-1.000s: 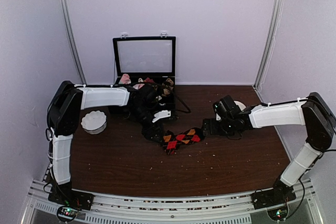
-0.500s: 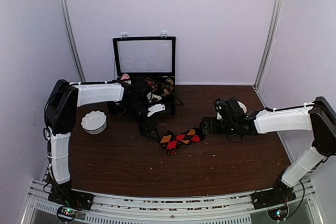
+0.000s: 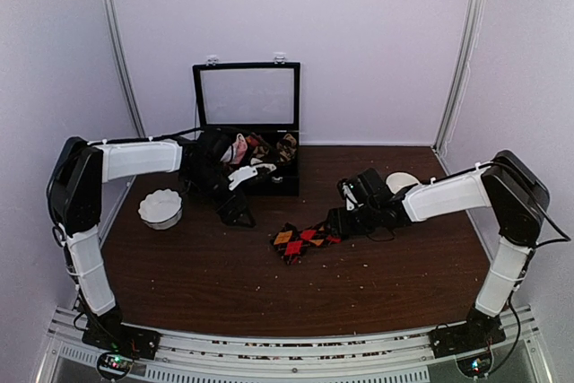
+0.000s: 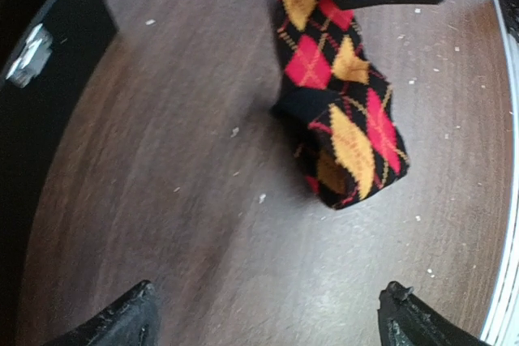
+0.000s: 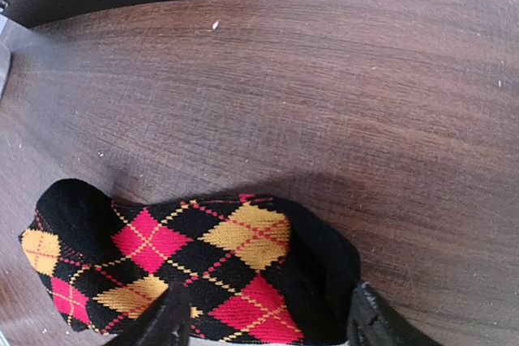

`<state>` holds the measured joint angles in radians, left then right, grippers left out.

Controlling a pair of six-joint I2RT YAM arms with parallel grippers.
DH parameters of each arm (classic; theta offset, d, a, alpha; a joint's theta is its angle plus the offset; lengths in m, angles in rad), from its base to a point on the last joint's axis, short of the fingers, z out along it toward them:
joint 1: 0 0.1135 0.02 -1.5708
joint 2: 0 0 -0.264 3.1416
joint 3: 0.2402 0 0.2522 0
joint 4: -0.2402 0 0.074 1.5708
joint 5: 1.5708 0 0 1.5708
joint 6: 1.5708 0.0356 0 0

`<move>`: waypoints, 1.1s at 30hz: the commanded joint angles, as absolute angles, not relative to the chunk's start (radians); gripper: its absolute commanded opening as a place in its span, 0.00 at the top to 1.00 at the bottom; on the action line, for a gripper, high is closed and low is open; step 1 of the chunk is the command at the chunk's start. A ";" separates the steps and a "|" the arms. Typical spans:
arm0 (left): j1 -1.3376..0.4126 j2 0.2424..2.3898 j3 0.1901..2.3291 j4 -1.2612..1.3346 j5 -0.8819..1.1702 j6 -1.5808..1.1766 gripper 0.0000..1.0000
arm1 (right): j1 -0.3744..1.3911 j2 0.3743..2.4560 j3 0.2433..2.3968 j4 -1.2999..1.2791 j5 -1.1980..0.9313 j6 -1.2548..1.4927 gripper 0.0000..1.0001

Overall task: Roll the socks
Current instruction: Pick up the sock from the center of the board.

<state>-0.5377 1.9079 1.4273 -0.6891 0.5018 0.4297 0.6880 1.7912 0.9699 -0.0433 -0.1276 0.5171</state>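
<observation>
Since a second ago the left arm has drawn back toward 10 o'clock, away from the argyle sock [image 3: 306, 240] and closer to the black case [image 3: 245, 96], while the right arm has reached in toward 9 o'clock so that its end effector now meets the sock's end; the sock itself lies much where it did.

Seen from above, the sock, black with red and orange diamonds, lies flat near the middle of the surface [image 3: 206, 284], running from 8 o'clock to 2 o'clock; the left wrist view shows a bend or fold about halfway along it [image 4: 340, 111].

The left end effector [image 3: 238, 215] hangs at 10 o'clock from the sock, apart from it; its fingers [image 4: 122, 323] stand wide apart with only bare wood between them.

The right end effector [image 3: 333, 221] sits at the sock's 2 o'clock end; in its wrist view [image 5: 268, 323] the fingers [image 5: 172, 323] are apart and straddle the black end of the sock [image 5: 203, 269]; whether they touch the knit cannot be told.

The case stands at 12 o'clock with its lid upright and sock bundles inside; a white fluted bowl [image 3: 160, 208] sits at 9 o'clock; a white disc [image 3: 403, 180] shows at 2 o'clock, partly behind the right arm.
</observation>
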 commanded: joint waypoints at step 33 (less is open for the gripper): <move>-0.576 1.969 1.540 -0.734 0.903 0.458 0.21 | 0.750 1.567 1.144 -0.206 -0.335 0.341 1.00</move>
